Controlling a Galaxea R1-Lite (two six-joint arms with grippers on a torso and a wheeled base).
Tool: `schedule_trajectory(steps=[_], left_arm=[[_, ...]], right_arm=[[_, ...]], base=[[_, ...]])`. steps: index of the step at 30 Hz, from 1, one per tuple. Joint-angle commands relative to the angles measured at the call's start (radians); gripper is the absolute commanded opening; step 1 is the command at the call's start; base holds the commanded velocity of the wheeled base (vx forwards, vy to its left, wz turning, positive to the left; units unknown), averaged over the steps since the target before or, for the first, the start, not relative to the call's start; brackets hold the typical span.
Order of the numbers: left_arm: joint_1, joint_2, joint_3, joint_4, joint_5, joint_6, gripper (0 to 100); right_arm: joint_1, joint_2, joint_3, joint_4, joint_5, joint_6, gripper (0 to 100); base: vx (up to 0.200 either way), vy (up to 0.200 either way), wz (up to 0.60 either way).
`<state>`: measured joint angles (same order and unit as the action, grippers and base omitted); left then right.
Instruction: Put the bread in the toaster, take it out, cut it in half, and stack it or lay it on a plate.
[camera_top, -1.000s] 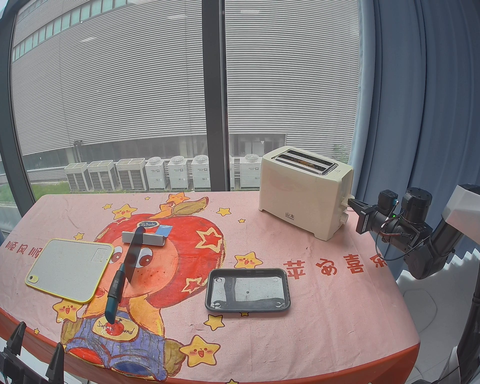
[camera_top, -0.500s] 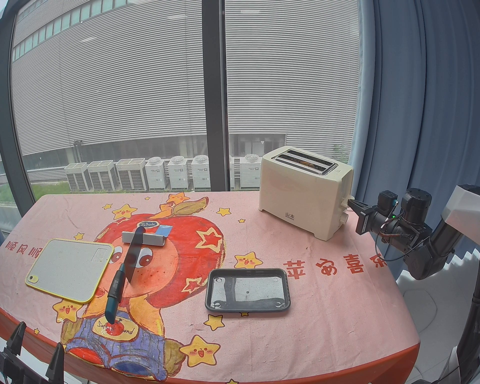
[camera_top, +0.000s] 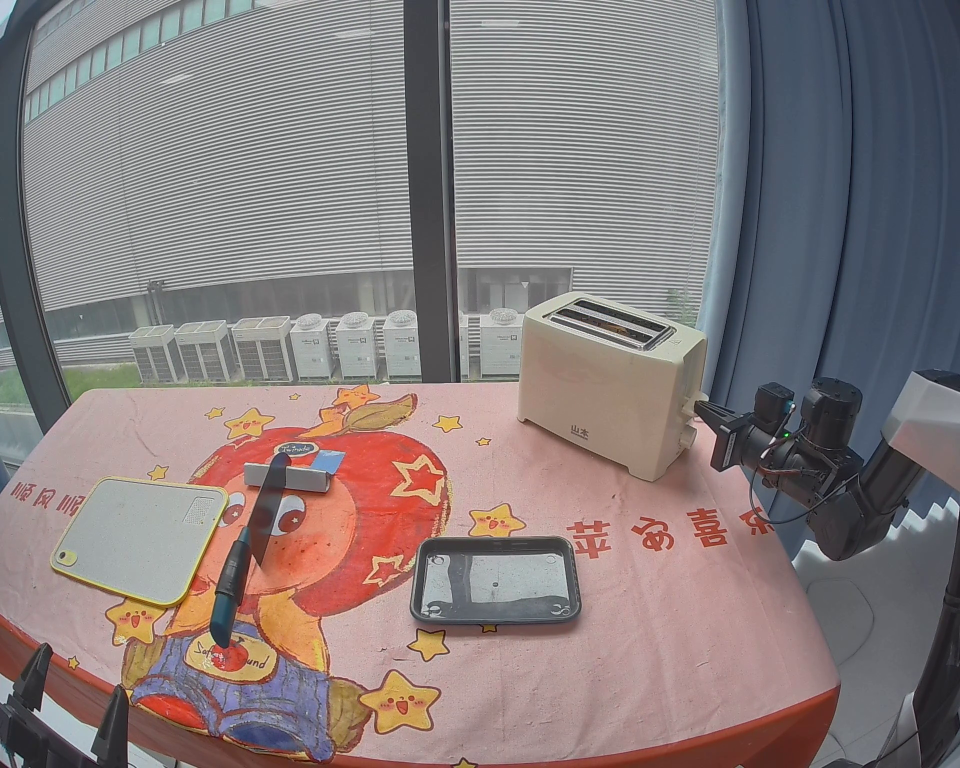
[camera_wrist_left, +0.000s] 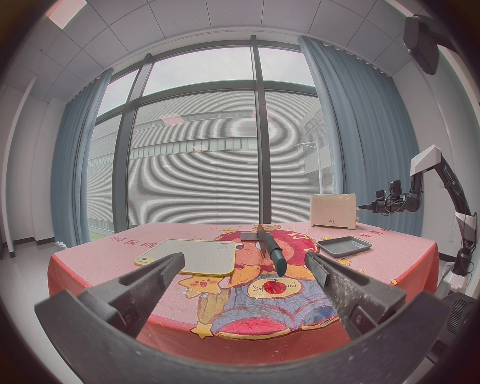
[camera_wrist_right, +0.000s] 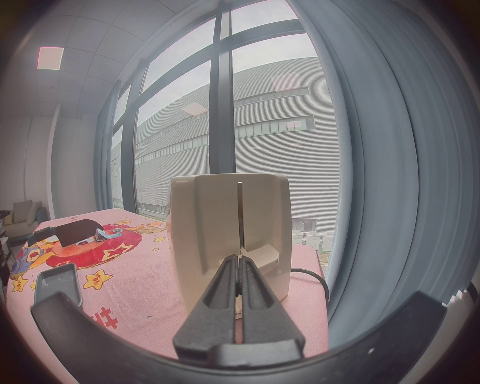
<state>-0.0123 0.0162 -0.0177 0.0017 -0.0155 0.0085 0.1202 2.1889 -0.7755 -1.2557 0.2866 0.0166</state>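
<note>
**Change.** Across the last second the right gripper (camera_top: 699, 405) stays almost still at the end face of the toaster (camera_top: 610, 390). Nothing else on the desk (camera_top: 650, 620) shifts. Its jaws are pressed together. In the right wrist view the closed tip sits at the lever (camera_wrist_right: 257, 252), which stands low in its vertical slot. The left gripper (camera_wrist_left: 243, 259) stays parked at the near edge of the desk with its jaws wide apart and nothing between them.

**Meaning for the task.** A brown strip shows inside one top slot of the toaster. This is judged to be the bread (camera_top: 612, 322), already loaded. With the lever low, the toasting step is judged to be in hand. Removal, cutting and plating remain to be done. Whether the tip presses the lever or only rests at it cannot be told.

**Inventory.**
- Toaster: one, with two top slots, at the far right of the desk.
- Bread: one piece visible, in the toaster.
- Plate (camera_top: 495, 542): one, dark and rectangular, near the middle of the desk.
- Cutting board (camera_top: 135, 540): one, at the left.
- Knife (camera_top: 245, 548): one, just beside the board, its blade leaning on a grey knife rest (camera_top: 288, 476).
- Knife rest: one.
</note>
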Motion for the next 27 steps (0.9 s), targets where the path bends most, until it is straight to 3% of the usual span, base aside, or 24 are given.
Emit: schedule_trajectory(steps=[1, 27], left_arm=[[0.0, -0.016, 0.016, 0.0, 0.0, -0.001, 100], [0.0, -0.016, 0.016, 0.0, 0.0, 0.001, 100]], right_arm=[[-0.001, 0.009, -0.002, -0.001, 0.0, 0.0, 0], [-0.001, -0.06, -0.002, -0.008, 0.002, 0.002, 0]], base=[[0.0, 0.0, 0.0], [0.0, 0.0, 0.0]])
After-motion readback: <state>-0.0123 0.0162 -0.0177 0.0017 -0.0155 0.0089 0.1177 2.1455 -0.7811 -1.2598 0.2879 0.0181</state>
